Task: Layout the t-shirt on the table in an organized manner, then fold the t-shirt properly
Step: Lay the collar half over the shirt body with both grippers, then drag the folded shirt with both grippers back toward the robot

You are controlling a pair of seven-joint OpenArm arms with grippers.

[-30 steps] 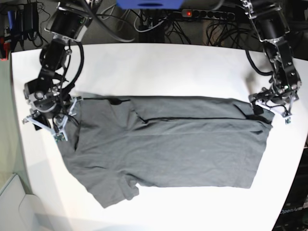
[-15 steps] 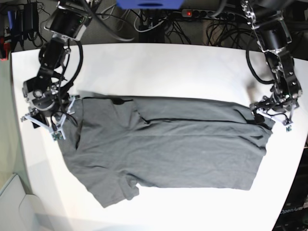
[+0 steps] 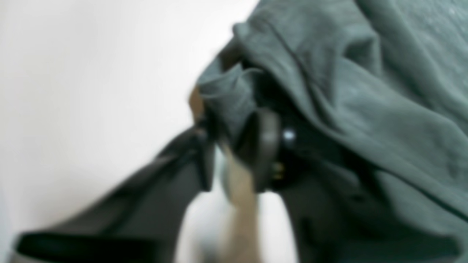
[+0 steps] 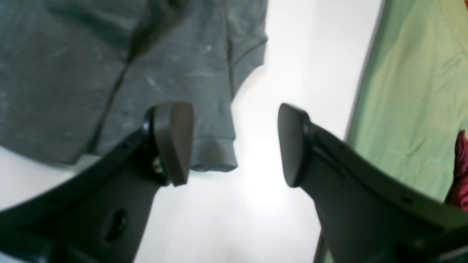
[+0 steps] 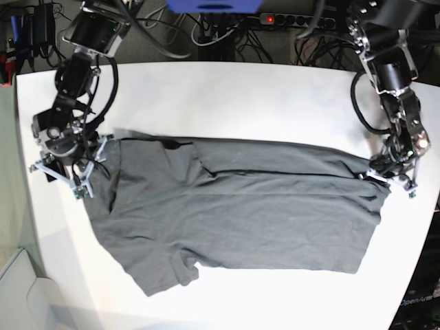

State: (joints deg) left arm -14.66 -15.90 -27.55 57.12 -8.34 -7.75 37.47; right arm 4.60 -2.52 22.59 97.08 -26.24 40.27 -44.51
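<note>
T-shirt [image 5: 234, 213] lies spread across the middle of the white tabletop [image 5: 227, 96], partly folded lengthwise, with a fold line running along its upper portion. One short sleeve points toward the near edge of the tabletop in the base view. A wide bare band of tabletop runs along the far side, and a narrower band along the near side.

Left gripper [image 5: 393, 173] sits at the hem corner on the base view's right, close to the tabletop's curved edge. In the left wrist view its jaws are closing on a bunched fold of the t-shirt.

Right gripper [image 4: 234, 144] stands at the sleeve end on the base view's left. Its jaws are apart and hold nothing; one fingertip [image 4: 173, 140] overlaps the sleeve hem, with bare tabletop between the jaws. A green surface [image 4: 413, 91] lies beyond the tabletop edge.
</note>
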